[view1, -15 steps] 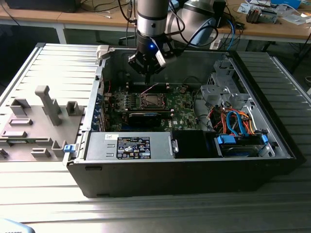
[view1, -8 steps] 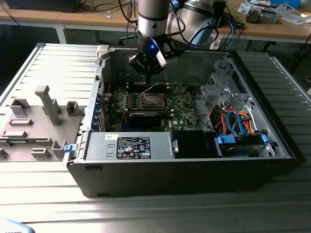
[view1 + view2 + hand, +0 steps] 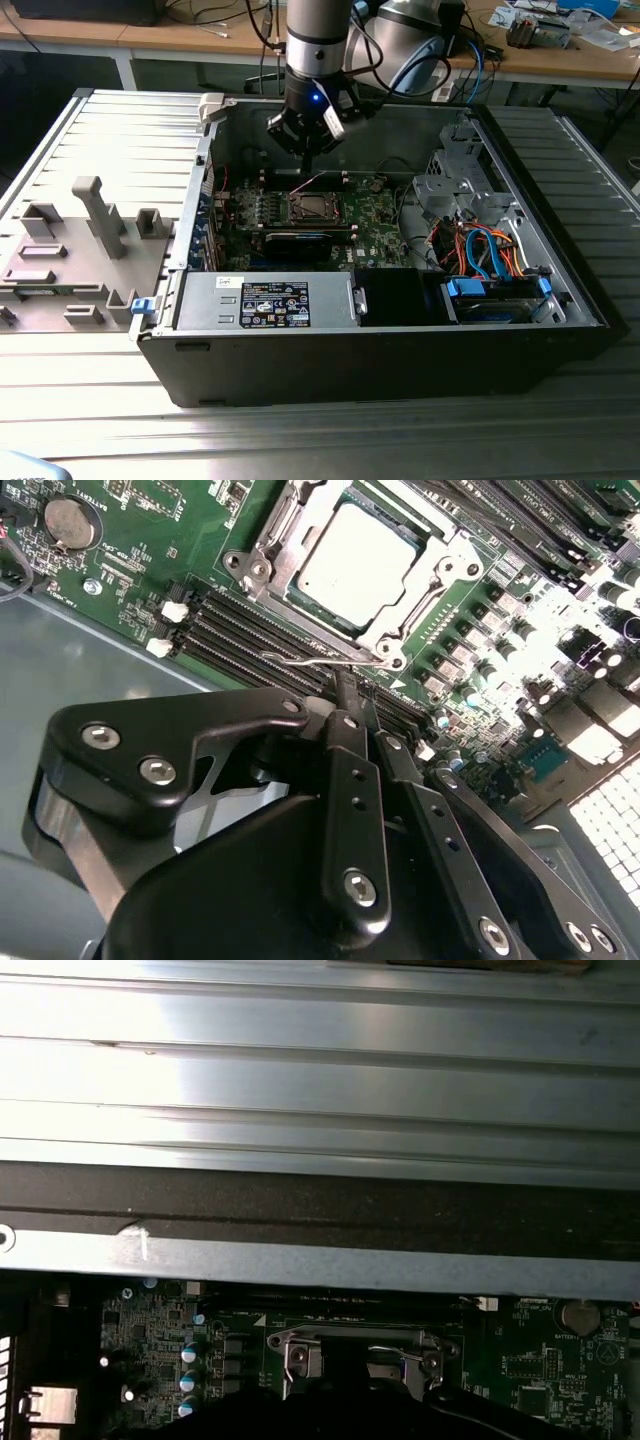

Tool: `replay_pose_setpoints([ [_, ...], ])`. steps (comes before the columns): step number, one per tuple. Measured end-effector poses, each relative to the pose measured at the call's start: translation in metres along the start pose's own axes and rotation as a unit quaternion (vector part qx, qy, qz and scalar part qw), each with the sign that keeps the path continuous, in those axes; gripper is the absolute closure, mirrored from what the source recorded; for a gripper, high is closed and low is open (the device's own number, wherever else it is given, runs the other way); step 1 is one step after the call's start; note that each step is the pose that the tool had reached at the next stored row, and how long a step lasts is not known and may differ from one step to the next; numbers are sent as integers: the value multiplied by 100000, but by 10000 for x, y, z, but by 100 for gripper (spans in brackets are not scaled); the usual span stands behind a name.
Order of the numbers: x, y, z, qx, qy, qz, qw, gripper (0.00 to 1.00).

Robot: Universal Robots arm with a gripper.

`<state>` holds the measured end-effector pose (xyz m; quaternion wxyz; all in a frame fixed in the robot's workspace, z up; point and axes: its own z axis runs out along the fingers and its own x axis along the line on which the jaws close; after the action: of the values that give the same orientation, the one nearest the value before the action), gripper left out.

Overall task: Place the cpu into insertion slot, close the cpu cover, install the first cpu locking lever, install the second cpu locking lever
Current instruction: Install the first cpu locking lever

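Second wrist view: smooth square cpu (image 3: 357,558) under thin silvery cpu cover (image 3: 437,572).

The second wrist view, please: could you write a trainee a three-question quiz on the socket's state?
1. True or false: the cpu already sits in the insertion slot.
2. The cpu cover is: A) closed over the chip, B) standing upright, C) missing.
3. Which thin part lies nearest the gripper?

Key: 1 true. 2 A. 3 The wire locking lever beside the socket; whether it is latched I cannot tell.
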<state>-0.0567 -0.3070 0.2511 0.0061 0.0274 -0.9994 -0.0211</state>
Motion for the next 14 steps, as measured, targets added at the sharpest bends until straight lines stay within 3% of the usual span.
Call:
replay_pose_setpoints([
  [14, -41, -3, 28, -2, -3, 5, 100000, 89],
])
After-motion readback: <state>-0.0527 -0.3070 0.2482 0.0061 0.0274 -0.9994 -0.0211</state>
